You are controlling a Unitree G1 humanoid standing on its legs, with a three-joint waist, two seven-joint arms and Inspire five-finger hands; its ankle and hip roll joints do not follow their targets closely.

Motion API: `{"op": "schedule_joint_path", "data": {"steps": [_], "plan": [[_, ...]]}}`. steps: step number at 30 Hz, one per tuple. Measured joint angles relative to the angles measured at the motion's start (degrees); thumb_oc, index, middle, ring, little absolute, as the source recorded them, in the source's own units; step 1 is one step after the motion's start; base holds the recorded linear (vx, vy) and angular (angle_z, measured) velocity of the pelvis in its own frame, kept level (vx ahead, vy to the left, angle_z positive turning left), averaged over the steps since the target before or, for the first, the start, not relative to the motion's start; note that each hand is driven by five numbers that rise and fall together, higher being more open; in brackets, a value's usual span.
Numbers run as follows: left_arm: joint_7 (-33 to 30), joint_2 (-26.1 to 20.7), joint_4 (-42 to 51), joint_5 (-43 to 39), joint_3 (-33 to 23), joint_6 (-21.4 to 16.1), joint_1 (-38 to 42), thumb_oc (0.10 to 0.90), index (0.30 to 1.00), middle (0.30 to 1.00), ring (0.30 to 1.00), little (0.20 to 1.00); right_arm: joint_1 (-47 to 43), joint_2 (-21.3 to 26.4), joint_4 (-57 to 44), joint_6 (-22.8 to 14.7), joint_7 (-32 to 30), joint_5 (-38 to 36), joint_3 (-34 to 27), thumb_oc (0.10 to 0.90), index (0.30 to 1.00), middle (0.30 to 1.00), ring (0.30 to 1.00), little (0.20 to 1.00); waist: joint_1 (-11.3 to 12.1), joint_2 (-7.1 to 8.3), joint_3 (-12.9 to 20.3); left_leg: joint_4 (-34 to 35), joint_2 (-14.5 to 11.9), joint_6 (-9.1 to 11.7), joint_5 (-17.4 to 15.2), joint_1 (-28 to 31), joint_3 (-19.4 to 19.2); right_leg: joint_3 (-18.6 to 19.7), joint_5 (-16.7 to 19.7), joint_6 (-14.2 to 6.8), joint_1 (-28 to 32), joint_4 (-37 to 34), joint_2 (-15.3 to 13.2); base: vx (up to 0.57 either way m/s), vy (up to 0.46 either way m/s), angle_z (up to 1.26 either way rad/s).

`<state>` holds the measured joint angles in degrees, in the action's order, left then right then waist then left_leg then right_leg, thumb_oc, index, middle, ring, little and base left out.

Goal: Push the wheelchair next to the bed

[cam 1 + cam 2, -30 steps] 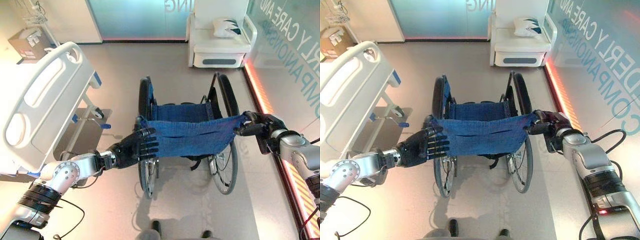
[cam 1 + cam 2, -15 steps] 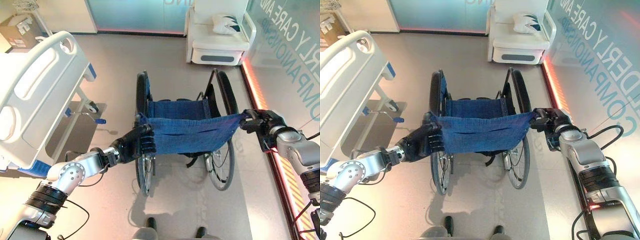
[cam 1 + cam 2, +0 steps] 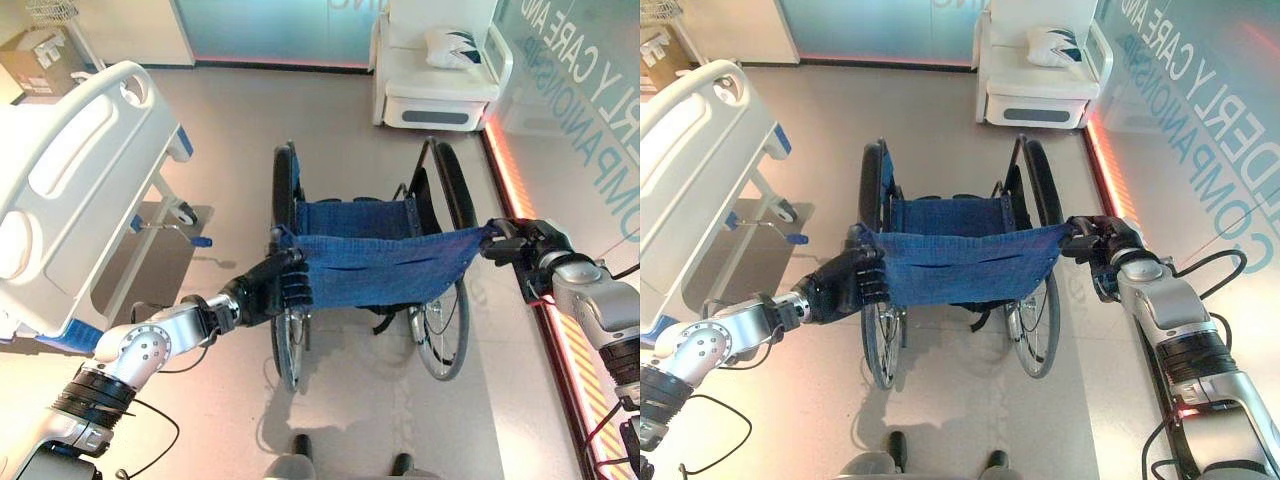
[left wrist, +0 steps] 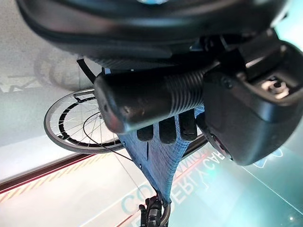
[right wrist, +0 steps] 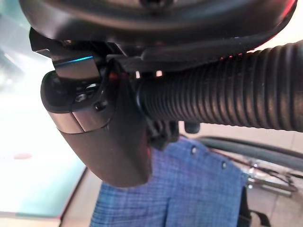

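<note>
A folding wheelchair with a black metal frame, two large spoked wheels and a blue woven fabric seat and backrest stands on the pale, glossy floor, seen from behind and above. The robot's left hand has its dark fingers curled round the black ribbed left push handle, at the left end of the backrest's top edge. The right hand is wrapped the same way round the ribbed right push handle, at the backrest's right end. A white hospital bed with a moulded plastic footboard and blue corner bumpers stands to the chair's left, near but apart from it, with a strip of bare floor between the bed's near corner and the left wheel. A white padded armchair holding a patterned cushion sits against the far wall, well beyond the wheelchair. The chair will likely roll easily on this smooth floor, so light, even pressure should move it. The frame looks stiff, while the fabric back is soft and would sag if pushed, so the two ribbed handles are the right places to hold; their ridges should resist slipping. Uneven force between the hands would probably swing the chair, which is useful for steering it towards the bed.
</note>
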<state>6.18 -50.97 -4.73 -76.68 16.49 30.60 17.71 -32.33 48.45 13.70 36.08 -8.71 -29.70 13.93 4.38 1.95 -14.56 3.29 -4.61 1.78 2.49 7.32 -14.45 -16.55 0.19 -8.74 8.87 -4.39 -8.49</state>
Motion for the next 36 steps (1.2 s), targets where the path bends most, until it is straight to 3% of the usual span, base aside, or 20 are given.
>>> {"op": "schedule_joint_path", "data": {"steps": [3,6,8,11,12,14,16,18,20,21,22,27,28,29,31,32,33,34,35,36], "plan": [[-1.41,0.17,0.11,-0.02,-1.00,-1.58,0.00,0.400,0.300,0.300,0.300,0.300,-3.56,-0.01,1.76,-0.03,0.23,-0.05,2.30,0.400,0.300,0.300,0.300,0.300,0.25,-0.10,-1.46,-2.95,-1.28,0.84,-0.57,-1.40,0.00,-0.20,-1.64,1.68,-2.23,3.80,0.40,0.03,-0.135,-0.13],[-3.34,0.60,0.06,0.14,-4.40,-1.66,-0.01,0.400,0.300,0.300,0.300,0.300,-6.52,-0.54,2.23,0.04,0.60,-0.03,4.27,0.400,0.300,0.300,0.300,0.300,2.36,1.55,-4.69,-14.73,-2.49,2.60,-1.93,-5.87,0.49,0.50,-5.95,3.35,-5.92,12.51,-0.58,0.14,-0.116,-0.28],[-3.82,0.61,0.08,0.56,-4.35,-1.51,-0.63,0.400,0.300,0.300,0.300,0.300,-6.20,-0.73,2.22,0.12,0.85,0.00,4.49,0.400,0.300,0.300,0.300,0.300,3.14,1.41,-4.98,-17.52,-3.04,2.63,-1.95,-6.30,1.73,0.74,-7.01,3.82,-5.67,13.94,-0.31,0.28,0.002,-0.08],[-3.65,2.39,0.44,0.63,-6.09,-1.34,-2.89,0.400,0.300,0.300,0.300,0.300,-5.45,-1.17,2.29,0.10,0.93,0.47,4.45,0.400,0.300,0.300,0.300,0.300,3.59,0.98,-6.27,-32.04,-4.73,4.23,-3.62,-13.16,3.78,5.00,-6.84,5.06,-2.10,11.86,1.45,0.39,0.102,0.05],[-3.61,2.72,0.89,0.63,-6.10,-1.33,-3.58,0.400,0.300,0.300,0.300,0.300,-4.90,-1.02,2.00,0.13,0.93,0.58,4.37,0.400,0.300,0.300,0.300,0.300,3.63,1.06,-6.17,-29.43,-3.49,5.47,-4.61,-13.49,4.87,5.51,-6.59,5.01,-1.59,11.03,1.46,0.44,0.145,0.15],[-2.47,3.05,3.87,0.45,-5.96,-1.31,-4.92,0.400,0.300,0.300,0.300,0.300,-4.64,1.08,1.22,0.06,1.97,0.64,3.11,0.400,0.300,0.300,0.300,0.300,3.92,-0.93,-6.65,-11.20,-0.22,5.67,-3.91,-12.09,7.91,7.45,-6.42,4.80,-1.49,10.21,2.32,0.46,0.142,-0.16],[-0.84,4.35,5.55,0.42,-6.10,-1.31,-6.35,0.400,0.300,0.300,0.300,0.300,-3.74,2.44,0.06,0.06,2.28,1.09,1.77,0.400,0.300,0.300,0.300,0.300,5.34,-3.26,-7.04,-6.27,0.29,5.38,-1.83,-10.44,9.59,10.30,-6.47,4.74,-1.32,10.21,3.34,0.34,0.115,-0.68],[0.12,4.53,7.81,0.37,-6.35,-1.10,-8.13,0.400,0.300,0.300,0.300,0.300,-3.65,3.01,-0.74,0.11,2.31,2.31,1.18,0.400,0.300,0.300,0.300,0.300,7.95,-4.51,-7.33,-6.70,0.25,5.34,-1.16,-9.66,7.41,10.70,-7.84,5.14,-2.41,13.83,3.27,0.38,0.151,-0.94],[-0.10,3.56,8.25,0.37,-6.36,-0.77,-8.43,0.400,0.300,0.300,0.300,0.300,-3.56,2.98,-0.75,0.66,2.53,2.24,1.54,0.400,0.300,0.300,0.300,0.300,9.32,-4.16,-7.44,-7.24,0.38,3.58,-0.06,-8.16,5.48,7.51,-12.30,5.62,-3.56,24.68,3.12,0.32,0.134,-0.56],[-0.75,2.66,8.19,0.37,-6.41,-0.68,-8.55,0.400,0.300,0.300,0.300,0.300,-3.50,2.63,-0.86,1.17,2.54,2.21,1.94,0.400,0.300,0.300,0.300,0.300,10.24,-3.08,-7.26,-9.28,1.52,-0.33,0.85,-7.83,4.03,5.59,-16.85,6.27,-1.49,26.32,2.50,0.29,0.141,-0.55],[-1.03,2.51,7.95,0.37,-7.23,-0.51,-8.55,0.400,0.300,0.300,0.300,0.300,-3.49,2.58,-1.68,1.24,2.58,2.20,2.01,0.400,0.300,0.300,0.300,0.300,10.71,-2.02,-7.25,-12.61,2.61,-1.99,-0.21,-8.98,3.38,6.25,-19.73,3.56,0.14,23.19,1.40,0.39,0.211,-0.31],[1.38,2.13,4.90,0.26,-8.33,0.00,-6.28,0.400,0.300,0.300,0.300,0.300,-3.60,2.81,-2.81,1.16,2.44,2.18,2.27,0.400,0.300,0.300,0.300,0.300,9.47,-0.91,-6.38,-16.57,6.17,-4.78,-3.27,-11.06,6.45,6.64,-19.42,1.61,-2.01,28.97,0.82,0.25,0.153,0.10],[2.15,2.13,4.15,0.31,-8.31,0.11,-5.42,0.400,0.300,0.300,0.300,0.300,-3.72,2.87,-2.79,1.16,2.21,2.18,2.19,0.400,0.300,0.300,0.300,0.300,9.39,-0.89,-6.38,-16.86,6.30,-5.13,-3.54,-11.33,6.43,7.40,-19.04,0.45,-4.69,34.32,0.41,0.25,0.097,0.11],[2.84,2.08,3.45,0.45,-8.32,0.14,-4.75,0.400,0.300,0.300,0.300,0.300,-3.68,2.80,-2.76,1.14,1.76,2.18,2.08,0.400,0.300,0.300,0.300,0.300,9.15,-0.70,-6.32,-16.97,6.80,-5.40,-4.07,-11.33,7.06,10.87,-17.34,-2.99,-9.27,42.98,0.10,0.27,0.077,0.15],[2.64,1.67,3.45,0.55,-8.32,0.16,-4.37,0.400,0.300,0.300,0.300,0.300,-3.49,2.74,-2.73,1.13,1.67,2.17,2.20,0.400,0.300,0.300,0.300,0.300,8.03,-0.13,-6.29,-15.82,7.03,-5.89,-3.79,-10.14,7.82,13.45,-15.50,-5.47,-12.79,49.14,0.97,0.26,0.015,0.24],[2.53,1.42,3.27,0.59,-8.33,0.15,-4.31,0.400,0.300,0.300,0.300,0.300,-3.46,2.54,-2.74,1.12,1.63,2.16,2.35,0.400,0.300,0.300,0.300,0.300,7.84,0.24,-6.28,-15.20,7.24,-6.03,-3.67,-9.39,7.97,13.12,-15.93,-4.63,-13.37,49.03,1.96,0.30,-0.020,0.15],[2.62,1.14,2.94,0.61,-8.34,0.15,-4.31,0.400,0.300,0.300,0.300,0.300,-3.57,2.32,-2.85,1.09,1.61,2.17,2.34,0.400,0.300,0.300,0.300,0.300,7.65,0.14,-6.31,-14.27,7.25,-5.93,-3.55,-8.60,8.26,12.55,-17.93,-1.10,-12.88,45.62,2.47,0.29,-0.043,0.00],[2.71,0.75,2.89,0.60,-8.34,0.14,-4.29,0.400,0.300,0.300,0.300,0.300,-3.77,2.18,-2.90,1.02,1.60,2.17,2.34,0.400,0.300,0.300,0.300,0.300,7.60,0.13,-6.32,-14.31,7.13,-6.00,-3.59,-8.62,8.34,12.24,-18.15,-0.66,-12.51,42.52,2.56,0.24,-0.067,-0.15],[2.68,0.71,2.60,0.60,-8.74,-0.17,-4.24,0.400,0.300,0.300,0.300,0.300,-4.90,2.05,-3.07,0.73,1.61,2.17,2.36,0.400,0.300,0.300,0.300,0.300,7.42,-0.76,-6.76,-13.33,7.20,-6.61,-4.18,-8.38,10.77,10.73,-20.13,2.91,-14.01,38.42,2.06,0.20,-0.066,-0.13],[2.65,0.71,2.38,0.60,-8.80,-0.38,-4.12,0.400,0.300,0.300,0.300,0.300,-5.63,2.03,-3.12,0.44,1.61,2.18,2.32,0.400,0.300,0.300,0.300,0.300,6.82,-1.71,-7.23,-13.05,6.90,-6.57,-4.12,-8.22,11.58,10.55,-20.32,3.28,-15.02,36.79,2.07,0.32,-0.121,0.12]]}}
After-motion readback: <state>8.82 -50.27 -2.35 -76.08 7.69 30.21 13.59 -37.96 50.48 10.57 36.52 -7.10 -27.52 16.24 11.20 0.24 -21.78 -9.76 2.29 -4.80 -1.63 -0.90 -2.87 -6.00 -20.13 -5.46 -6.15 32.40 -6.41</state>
